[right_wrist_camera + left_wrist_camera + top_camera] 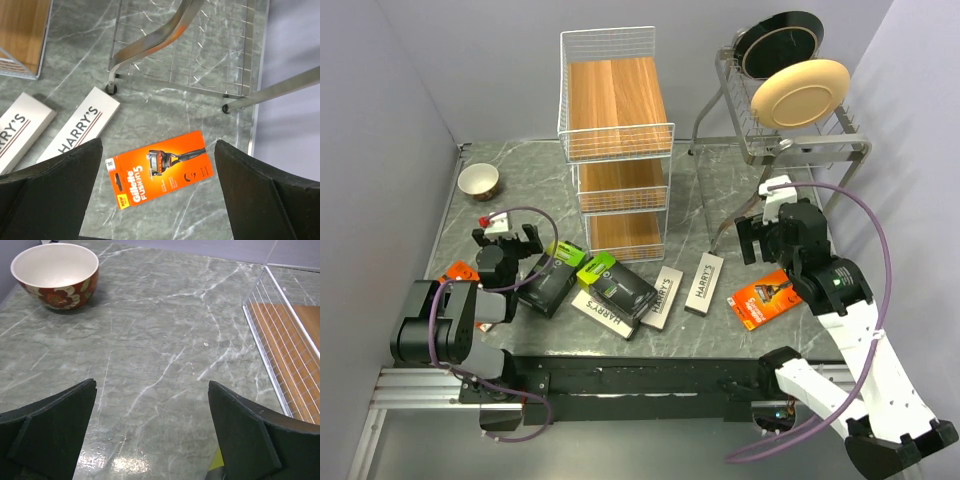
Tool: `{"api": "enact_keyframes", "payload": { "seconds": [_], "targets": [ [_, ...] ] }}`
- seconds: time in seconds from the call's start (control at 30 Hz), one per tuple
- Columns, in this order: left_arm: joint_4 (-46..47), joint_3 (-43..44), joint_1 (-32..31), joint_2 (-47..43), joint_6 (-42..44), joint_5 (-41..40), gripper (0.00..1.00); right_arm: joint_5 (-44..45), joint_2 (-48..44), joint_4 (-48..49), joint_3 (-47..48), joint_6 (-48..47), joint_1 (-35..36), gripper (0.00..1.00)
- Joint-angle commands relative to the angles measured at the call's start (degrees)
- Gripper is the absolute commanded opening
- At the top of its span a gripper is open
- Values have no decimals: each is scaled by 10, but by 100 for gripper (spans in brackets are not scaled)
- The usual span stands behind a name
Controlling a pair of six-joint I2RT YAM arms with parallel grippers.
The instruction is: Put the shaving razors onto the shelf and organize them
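The white wire shelf [617, 140] with three wooden tiers stands at the table's back middle; its corner shows in the left wrist view [287, 340]. In front lie two black boxes with lime-green ends [548, 278] [616, 284], three white HARRY'S boxes [705, 282] [664, 295] [603, 313], and an orange pack [766, 298]. Another orange pack [457, 271] lies by the left arm. My left gripper [510, 240] is open and empty over bare table [152, 395]. My right gripper [757, 240] is open above the orange pack [159, 169].
A patterned bowl [478, 181] sits at the back left, also in the left wrist view [55, 272]. A grey metal dish rack [790, 135] with a black plate [781, 42] and a cream plate [799, 92] stands at the back right; its legs show in the right wrist view [165, 37].
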Motion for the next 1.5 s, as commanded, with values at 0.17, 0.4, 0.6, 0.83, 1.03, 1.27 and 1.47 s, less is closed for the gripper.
{"api": "enact_keyframes", "payload": {
  "seconds": [0.17,0.4,0.6,0.83,1.03,1.27,1.47],
  "targets": [
    [35,13,1,5,-8,-23,99,-150,-29,30,-6,-96,2,100],
    [-21,5,-6,-113,2,-11,100,-276,29,51,49,-88,13,100],
    [-227,72,0,-300,-44,30,99,-286,66,141,41,-36,34,100],
    [-357,276,0,-253,-97,37,99,-257,79,261,36,51,67,100],
    [-647,608,3,-16,-102,153,100,-260,121,273,76,80,70,100],
    [-495,602,25,45,-181,244,99,-241,147,268,109,82,71,100],
    [-518,639,33,71,-224,283,99,-239,180,229,156,66,72,100]
  ]
}}
